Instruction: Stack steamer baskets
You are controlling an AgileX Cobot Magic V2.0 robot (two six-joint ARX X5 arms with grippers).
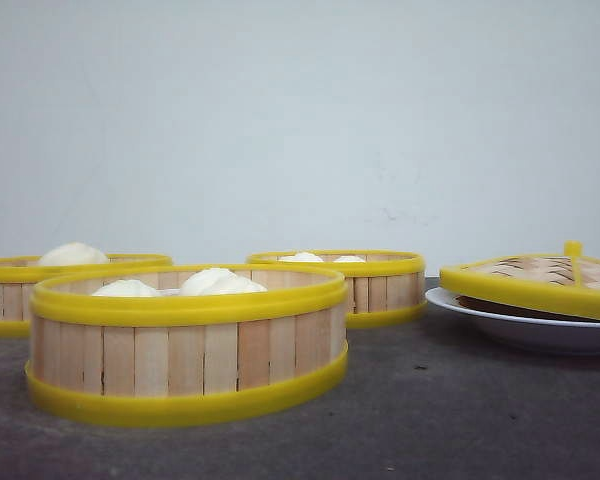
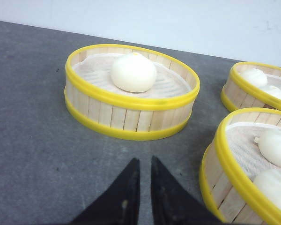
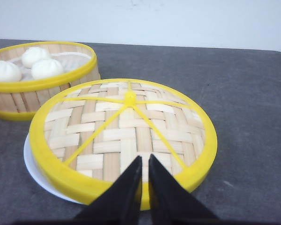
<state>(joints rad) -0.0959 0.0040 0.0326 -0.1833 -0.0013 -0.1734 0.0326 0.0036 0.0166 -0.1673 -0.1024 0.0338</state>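
Three baskets, lower left [image 1: 187, 345], far left [image 1: 20, 285] and centre [image 1: 360, 285] of the front view, sit unstacked, judged light, rigid, best gripped at rims, while left gripper [image 2: 145, 164] and right gripper [image 3: 145, 161] are nearly closed, holding nothing.

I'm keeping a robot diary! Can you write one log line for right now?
baskets: three, unstacked, buns inside | lid: on plate | left claw: shut, empty | right claw: shut, above lid
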